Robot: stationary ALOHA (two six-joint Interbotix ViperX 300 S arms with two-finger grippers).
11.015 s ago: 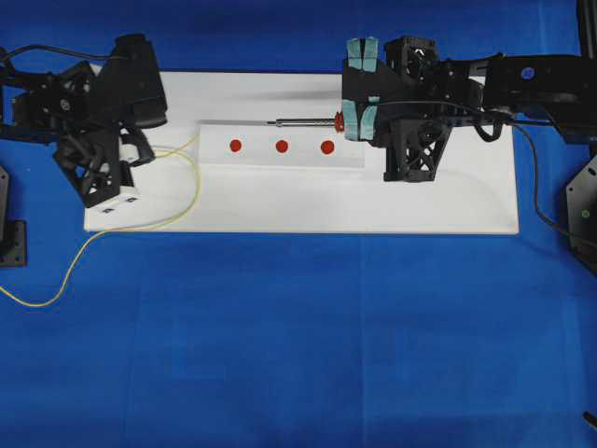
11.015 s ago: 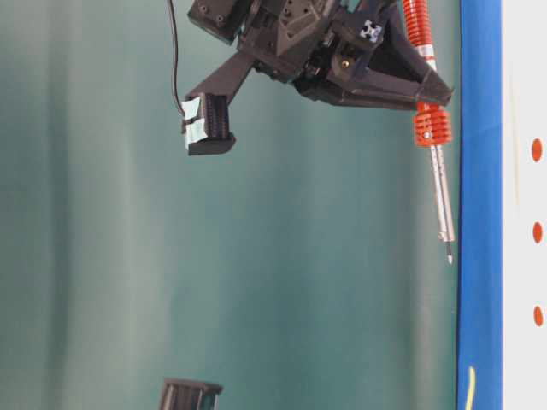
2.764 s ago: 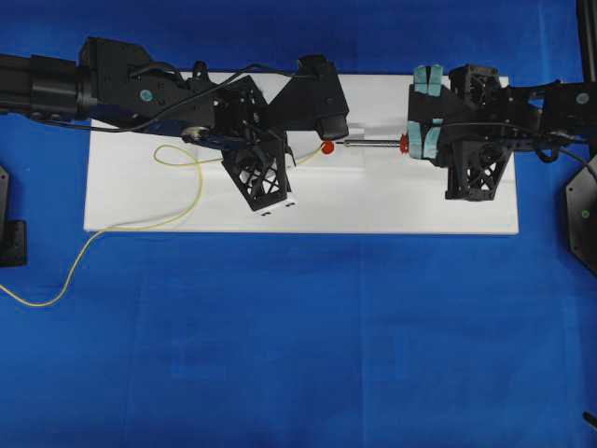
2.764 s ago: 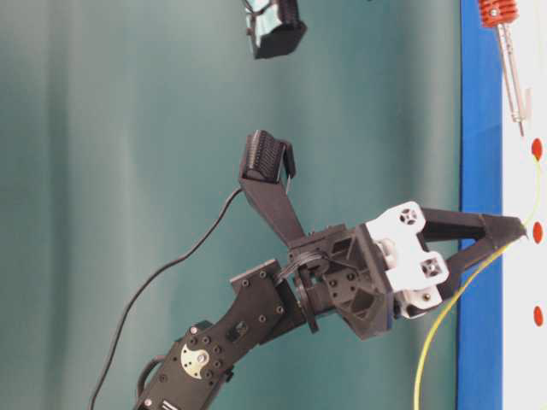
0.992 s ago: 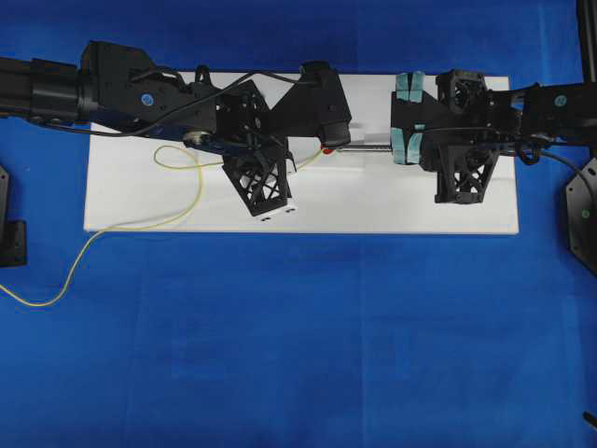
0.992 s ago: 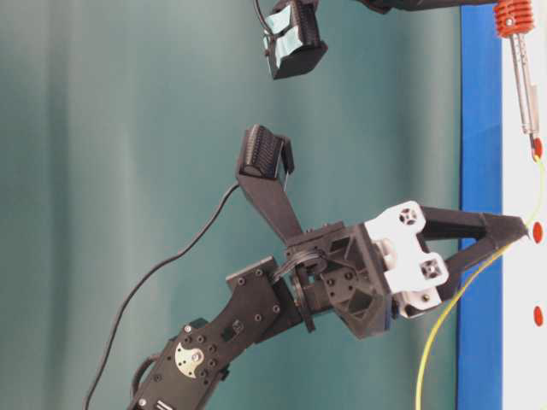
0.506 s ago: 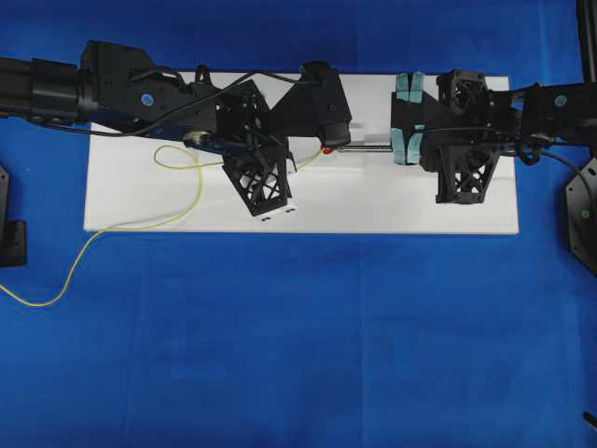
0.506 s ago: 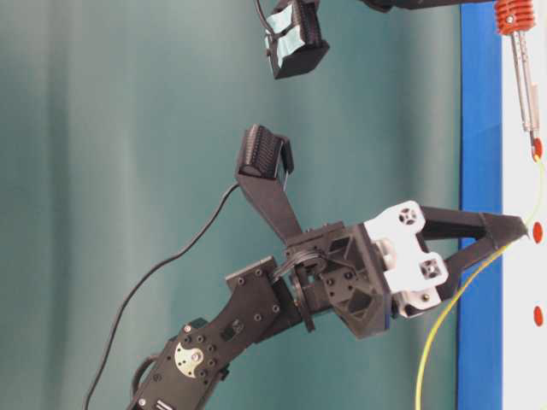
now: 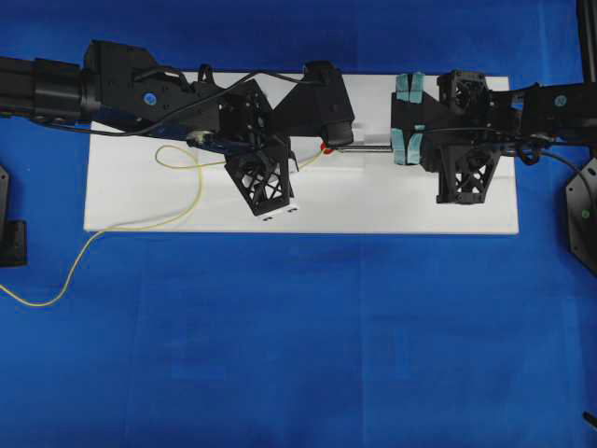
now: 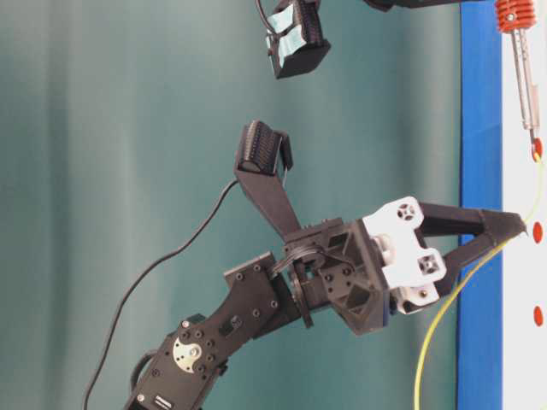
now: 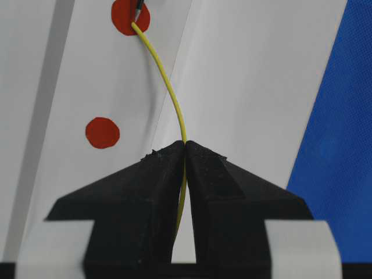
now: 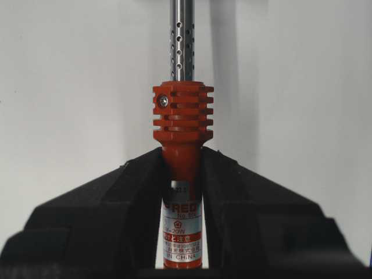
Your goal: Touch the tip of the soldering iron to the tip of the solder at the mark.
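My left gripper (image 11: 186, 145) is shut on the solder (image 11: 171, 90), a thin yellow wire that arcs from the jaws up to the upper red mark (image 11: 123, 17). There the solder's end meets the dark tip of the soldering iron (image 11: 139, 3). My right gripper (image 12: 182, 160) is shut on the iron's red handle (image 12: 182, 119), and the silver shaft (image 12: 181, 40) points away from it. In the table-level view the shaft (image 10: 523, 85) slants down onto that mark (image 10: 537, 150), and the solder (image 10: 453, 299) rises to the same spot.
A white board (image 9: 420, 210) lies on the blue table and carries the red marks. A second mark (image 11: 102, 132) is left of the solder. Loose solder (image 9: 182, 215) loops over the board's left part and trails off its front edge.
Over the last second the left wrist has shifted very slightly. The iron's tip and the solder's end stay together at the mark.
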